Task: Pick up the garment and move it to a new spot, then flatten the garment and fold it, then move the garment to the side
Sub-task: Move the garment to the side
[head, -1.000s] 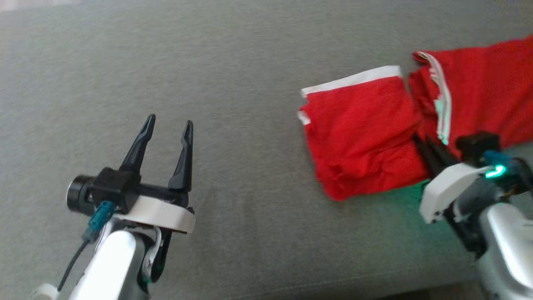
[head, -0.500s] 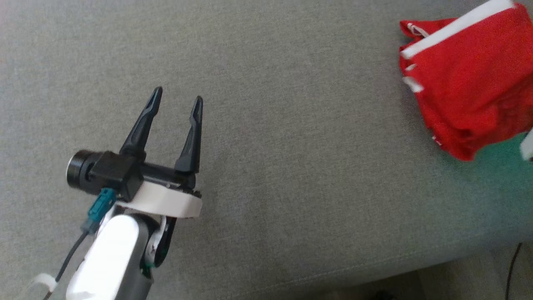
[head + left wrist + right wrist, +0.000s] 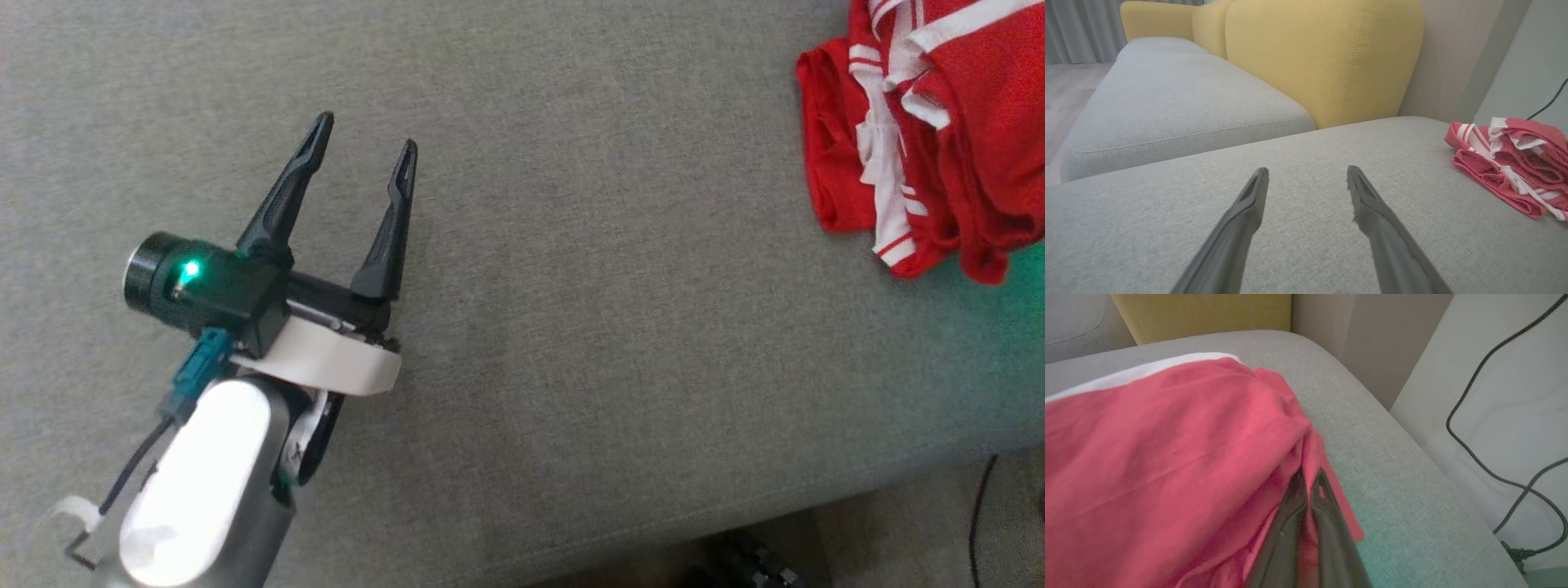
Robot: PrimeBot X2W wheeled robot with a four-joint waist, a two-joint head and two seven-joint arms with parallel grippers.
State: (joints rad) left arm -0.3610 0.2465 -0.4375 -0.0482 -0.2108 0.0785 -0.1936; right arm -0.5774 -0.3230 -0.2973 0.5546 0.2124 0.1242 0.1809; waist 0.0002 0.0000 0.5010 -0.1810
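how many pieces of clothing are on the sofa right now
2: two red garments with white trim, bunched at the right end of the grey sofa, with the right gripper shut on one of them. Their folds could hide another piece.

We read this as a home living room — grey sofa cushions (image 3: pixel 1167 102), yellow backrests (image 3: pixel 1323 53), curtains (image 3: pixel 1081 28), pale wood floor (image 3: pixel 1065 94), cables (image 3: pixel 1448 421) along the wall (image 3: pixel 1515 396).
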